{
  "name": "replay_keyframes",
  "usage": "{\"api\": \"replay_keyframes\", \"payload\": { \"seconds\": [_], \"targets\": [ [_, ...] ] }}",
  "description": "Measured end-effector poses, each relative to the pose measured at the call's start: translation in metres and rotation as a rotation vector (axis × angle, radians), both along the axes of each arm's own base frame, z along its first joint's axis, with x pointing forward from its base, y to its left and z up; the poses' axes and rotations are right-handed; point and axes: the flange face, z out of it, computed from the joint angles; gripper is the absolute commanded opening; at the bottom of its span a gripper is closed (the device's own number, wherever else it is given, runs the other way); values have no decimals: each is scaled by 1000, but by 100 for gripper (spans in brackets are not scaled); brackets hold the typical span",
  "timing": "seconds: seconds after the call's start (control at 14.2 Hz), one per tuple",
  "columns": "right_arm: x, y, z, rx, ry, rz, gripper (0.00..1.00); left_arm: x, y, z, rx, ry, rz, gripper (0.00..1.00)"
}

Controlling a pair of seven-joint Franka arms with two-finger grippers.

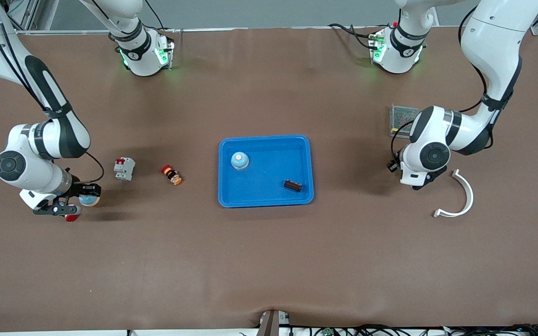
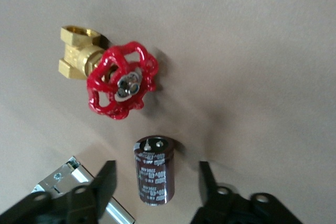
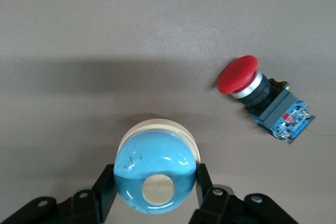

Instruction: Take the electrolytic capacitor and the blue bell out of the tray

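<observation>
R gripper (image 3: 152,195): you've got its jaws clamped on the blue-domed bell (image 3: 155,170), one finger each side of the dome, low over the surface (image 1: 269,261) at the R arm's end.
Red push-button (image 3: 265,98): lies on the surface just beside that bell, apart from it.
L gripper (image 2: 156,184): jaws spread, low over the L arm's end of the surface.
Capacitor (image 2: 155,169): lies on its side between the spread jaws, a gap on both sides; touching neither finger.
Red-handled valve (image 2: 119,80): near the capacitor's end, clear of the jaws.
Blue tray (image 1: 266,200): mid-surface, well apart from both grippers; holds another blue bell (image 1: 239,160) and a dark block (image 1: 293,185).
</observation>
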Motion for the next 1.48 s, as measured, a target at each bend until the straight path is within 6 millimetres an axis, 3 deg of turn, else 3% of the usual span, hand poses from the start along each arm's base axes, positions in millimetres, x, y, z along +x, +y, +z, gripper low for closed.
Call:
{"api": "replay_keyframes", "payload": {
  "seconds": [0.14,0.28,0.35,0.42,0.49,0.77,0.98,1.19,1.48],
  "targets": [
    [-1,0,-12,12,-2,0,0,6,-3,6,-4,-17,1,100],
    [-1,0,-24,25,-6,-2,0,13,-23,22,-32,-49,15,100],
    [-1,0,-26,27,-7,-2,12,18,-39,32,-45,-68,28,100],
    [-1,-1,-25,27,-9,-3,67,22,-56,43,-47,-86,42,100],
    [-1,-1,-26,27,-8,-7,100,26,-73,54,-45,-100,56,100],
    [-3,-1,-25,21,22,-17,100,44,-137,94,-79,-145,176,100],
    [1,3,-3,-6,73,-71,100,59,-179,101,-101,-168,285,100],
    [9,47,35,-8,70,-229,100,65,-229,94,-110,-174,366,100],
    [12,123,64,72,58,-476,100,65,-269,83,-114,-173,439,76]
  ]
}}
